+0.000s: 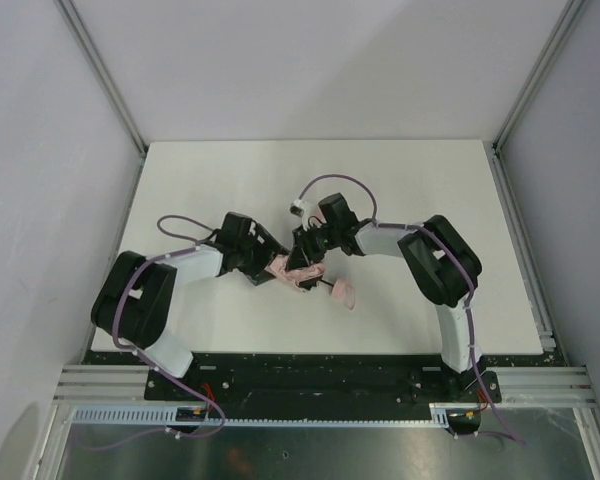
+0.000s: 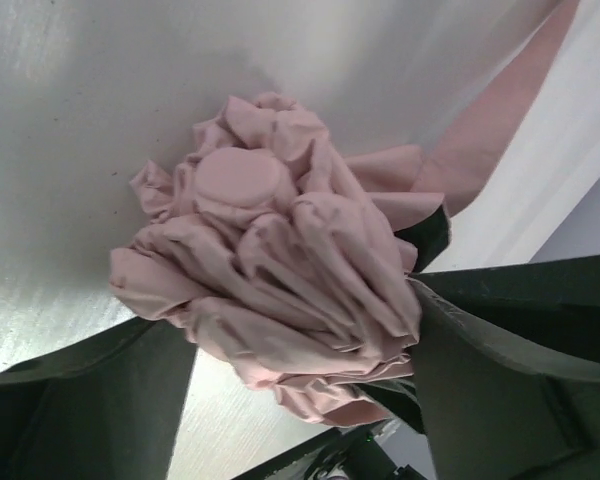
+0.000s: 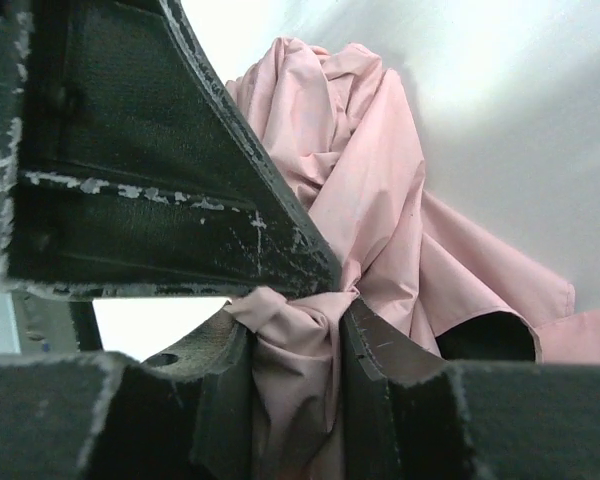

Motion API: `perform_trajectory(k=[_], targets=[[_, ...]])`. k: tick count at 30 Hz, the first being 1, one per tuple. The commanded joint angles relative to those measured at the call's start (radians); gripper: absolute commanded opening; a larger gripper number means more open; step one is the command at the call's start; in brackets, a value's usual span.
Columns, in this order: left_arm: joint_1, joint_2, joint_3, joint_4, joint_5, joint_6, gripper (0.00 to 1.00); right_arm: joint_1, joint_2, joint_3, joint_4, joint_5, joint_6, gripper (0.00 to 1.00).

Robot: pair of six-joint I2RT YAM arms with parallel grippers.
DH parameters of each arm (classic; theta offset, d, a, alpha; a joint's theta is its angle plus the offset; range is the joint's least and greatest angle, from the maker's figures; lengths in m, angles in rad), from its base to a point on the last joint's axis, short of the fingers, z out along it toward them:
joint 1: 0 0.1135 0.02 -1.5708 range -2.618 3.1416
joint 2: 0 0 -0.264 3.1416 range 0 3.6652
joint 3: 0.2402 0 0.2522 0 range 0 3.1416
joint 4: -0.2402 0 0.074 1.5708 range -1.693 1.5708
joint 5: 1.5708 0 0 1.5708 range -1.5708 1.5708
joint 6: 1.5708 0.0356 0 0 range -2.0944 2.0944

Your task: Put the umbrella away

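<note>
Firstly, in the top external view, the umbrella is seen lying on the white surface, a little nearer than the middle, between the two arms. Its pale pink fabric is crumpled, and its small handle is pointed toward the near right, at the end of a thin dark shaft. The left tool is placed at one end of the fabric and the right tool just behind it. Both are touching the fabric.

Next, in the left wrist view, the bundle is seen end-on, with a round pink cap among its folds. It is between the two dark fingers of the left tool, which is not yet clamped on the umbrella. A flat pink strap is stretched away to the upper right.

Lastly, in the right wrist view, a narrow fold of the fabric is pinched between the fingers of the right tool, so this tool is clamped on the umbrella. More fabric is spread on the surface behind. A dark scratched part is seen at the upper left; what it belongs to cannot be told.
</note>
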Motion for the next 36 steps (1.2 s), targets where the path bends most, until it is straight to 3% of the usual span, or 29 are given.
perform_trajectory(k=[1, 8, 12, 17, 20, 27, 32, 36], targets=[[-0.036, 0.090, -0.031, -0.065, -0.074, 0.043, 0.73, -0.001, 0.136, -0.065, -0.230, -0.092, 0.015, 0.00], [-0.040, 0.098, -0.046, -0.062, -0.099, 0.043, 0.27, -0.014, 0.128, 0.003, -0.256, -0.168, 0.048, 0.01], [-0.042, 0.095, -0.048, -0.063, -0.101, 0.043, 0.09, -0.016, 0.073, 0.070, -0.319, -0.086, 0.062, 0.26], [-0.047, 0.092, -0.050, -0.064, -0.097, 0.037, 0.03, -0.007, -0.039, 0.141, -0.409, 0.111, 0.041, 0.61], [-0.049, 0.092, -0.052, -0.065, -0.090, 0.035, 0.00, 0.029, -0.125, 0.145, -0.439, 0.265, 0.001, 0.73], [-0.049, 0.085, -0.053, -0.066, -0.074, 0.030, 0.00, 0.232, -0.225, 0.078, -0.390, 0.703, -0.088, 0.80], [-0.047, 0.084, -0.058, -0.068, -0.065, 0.017, 0.00, 0.332, -0.166, 0.069, -0.368, 0.937, -0.092, 0.80], [-0.046, 0.082, -0.061, -0.072, -0.053, 0.002, 0.00, 0.404, -0.082, 0.062, -0.328, 1.213, -0.103, 0.78]])
